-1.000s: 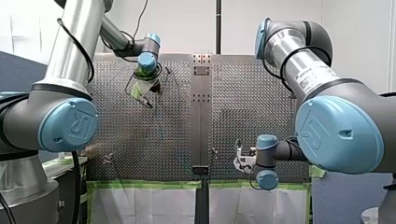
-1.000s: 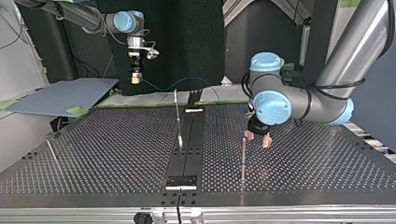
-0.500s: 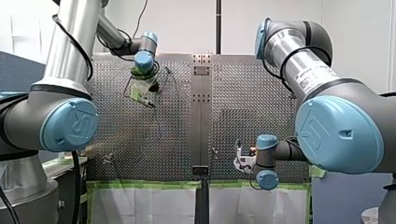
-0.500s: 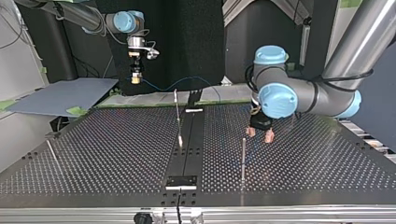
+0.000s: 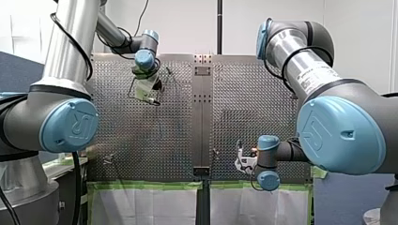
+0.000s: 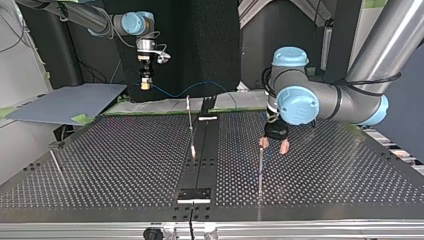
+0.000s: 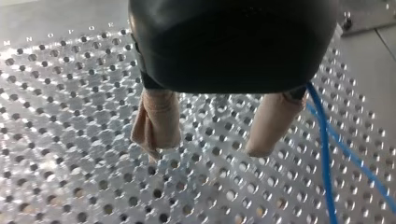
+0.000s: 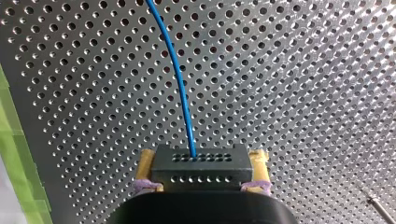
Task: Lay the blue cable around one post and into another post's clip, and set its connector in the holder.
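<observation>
Two grey-and-blue arms, our left arm [image 5: 65, 61] and our right arm [image 5: 338, 131], reach over the perforated metal table [image 5: 155, 126]. It has a plain centre strip [image 6: 202, 150] and green tape [image 5: 145, 185] along one edge. In the top view a dark backdrop [image 6: 200, 45] stands behind it and a flat grey board [image 6: 65, 102] lies at the left.

Our right gripper [image 8: 202, 161] has its yellow pads clamped on the black rectangular connector [image 8: 201, 175], held above the table near the taped edge. The thin blue cable [image 8: 180, 79] leaves that connector.

Our left gripper [image 7: 210, 147] hangs low beside a thin upright metal post [image 6: 260, 170], its beige pads apart with nothing between them. The cable runs just beside its fingers. We cannot trace the cable across the table's middle.
</observation>
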